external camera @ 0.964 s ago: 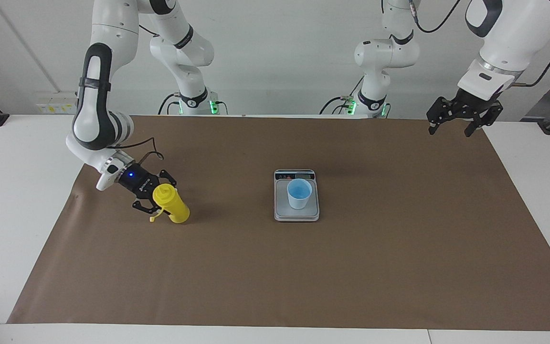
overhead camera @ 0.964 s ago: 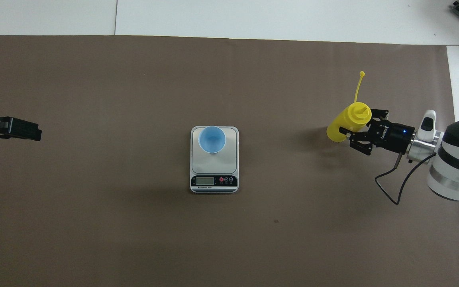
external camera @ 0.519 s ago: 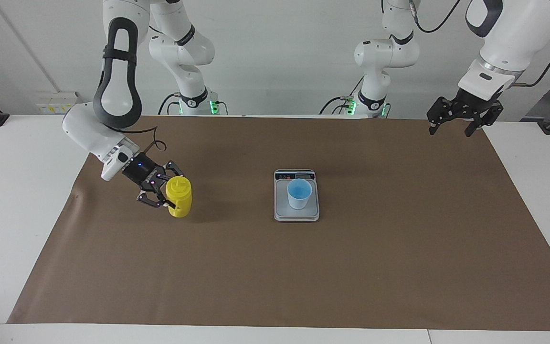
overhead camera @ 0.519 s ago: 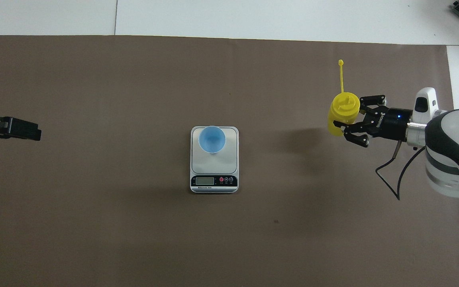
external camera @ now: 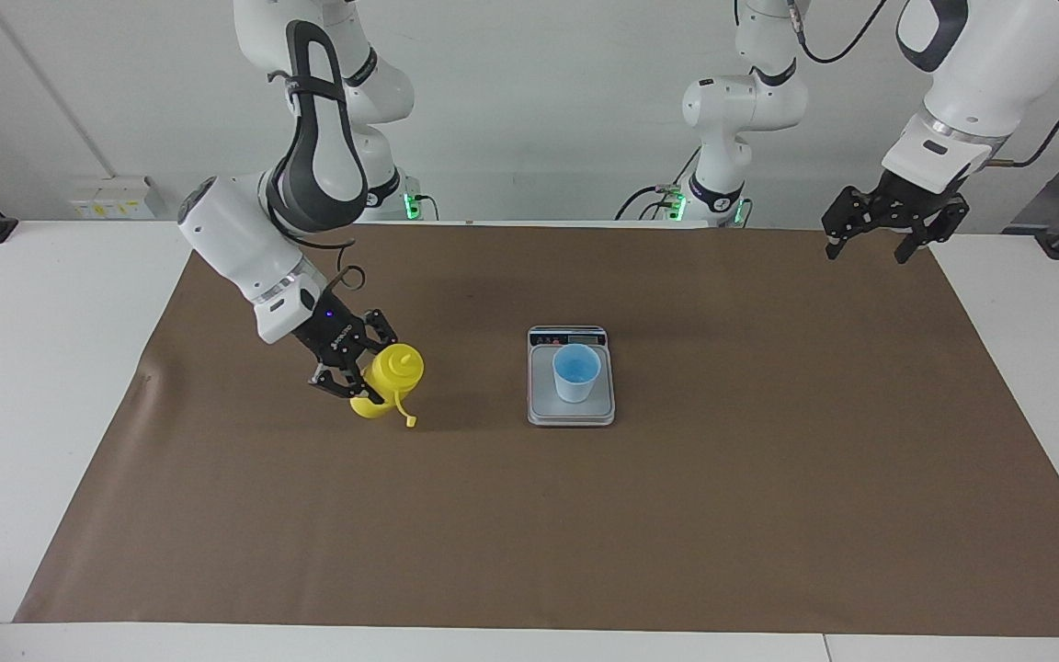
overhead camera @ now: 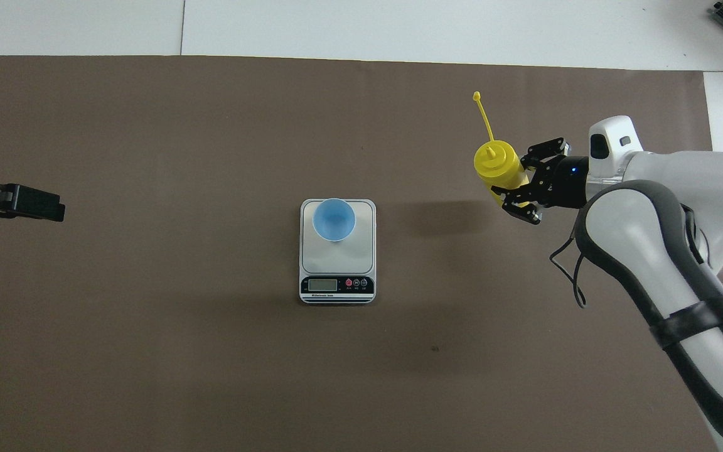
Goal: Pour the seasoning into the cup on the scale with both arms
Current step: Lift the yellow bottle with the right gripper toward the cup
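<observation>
The seasoning point(external camera: 393, 373) point(overhead camera: 496, 164), a yellow squeeze bottle, hangs tilted just above the brown mat, toward the right arm's end of the table. My right gripper point(external camera: 357, 379) point(overhead camera: 520, 186) is shut on its body, and its open cap dangles on a tether point(external camera: 408, 419). The pale blue cup point(external camera: 576, 372) point(overhead camera: 334, 219) stands upright on the scale point(external camera: 572, 415) point(overhead camera: 358, 254) at the middle of the mat. My left gripper point(external camera: 866, 249) point(overhead camera: 53, 211) waits open and raised over the mat's end near its own base, holding nothing.
A brown mat point(external camera: 677, 515) covers most of the white table point(external camera: 33, 368). The scale's display strip point(overhead camera: 336, 285) faces the robots. A power strip point(external camera: 111, 198) sits by the wall at the right arm's end.
The right arm has lifted the bottle and carried it toward the scale, swinging its top over to lean toward the cup. The left arm has not moved.
</observation>
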Robot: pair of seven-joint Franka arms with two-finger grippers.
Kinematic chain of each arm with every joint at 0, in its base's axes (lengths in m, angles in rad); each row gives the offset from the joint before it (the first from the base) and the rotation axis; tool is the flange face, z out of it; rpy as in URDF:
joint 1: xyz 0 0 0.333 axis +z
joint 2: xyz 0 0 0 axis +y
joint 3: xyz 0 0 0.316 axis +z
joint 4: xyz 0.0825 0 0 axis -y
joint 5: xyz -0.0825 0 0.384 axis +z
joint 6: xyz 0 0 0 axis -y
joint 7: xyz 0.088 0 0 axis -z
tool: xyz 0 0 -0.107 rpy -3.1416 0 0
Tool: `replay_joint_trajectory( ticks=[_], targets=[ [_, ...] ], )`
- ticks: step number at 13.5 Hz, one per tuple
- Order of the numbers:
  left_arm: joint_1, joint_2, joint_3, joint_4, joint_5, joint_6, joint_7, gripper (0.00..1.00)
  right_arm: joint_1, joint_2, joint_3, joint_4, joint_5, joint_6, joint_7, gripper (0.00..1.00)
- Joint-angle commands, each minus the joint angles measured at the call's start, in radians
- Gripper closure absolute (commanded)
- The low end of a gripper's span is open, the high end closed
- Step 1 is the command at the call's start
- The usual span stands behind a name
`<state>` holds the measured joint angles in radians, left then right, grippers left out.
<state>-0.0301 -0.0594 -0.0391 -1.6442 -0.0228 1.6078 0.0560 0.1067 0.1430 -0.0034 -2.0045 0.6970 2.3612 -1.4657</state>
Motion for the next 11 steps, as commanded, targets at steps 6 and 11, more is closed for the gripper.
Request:
replay_joint_trajectory(
  ticks=[6, 11],
  targets=[
    [0.019, -0.02, -0.008, -0.02, -0.011, -0.002, 0.008, 0.0, 0.192, 0.046, 0.0, 0.125, -0.569, 0.006, 0.563, 1.0],
    [0.019, -0.02, -0.008, -0.02, -0.011, -0.002, 0.008, 0.0, 0.307, 0.046, 0.002, 0.133, -0.907, 0.047, 0.792, 1.0]
  ],
)
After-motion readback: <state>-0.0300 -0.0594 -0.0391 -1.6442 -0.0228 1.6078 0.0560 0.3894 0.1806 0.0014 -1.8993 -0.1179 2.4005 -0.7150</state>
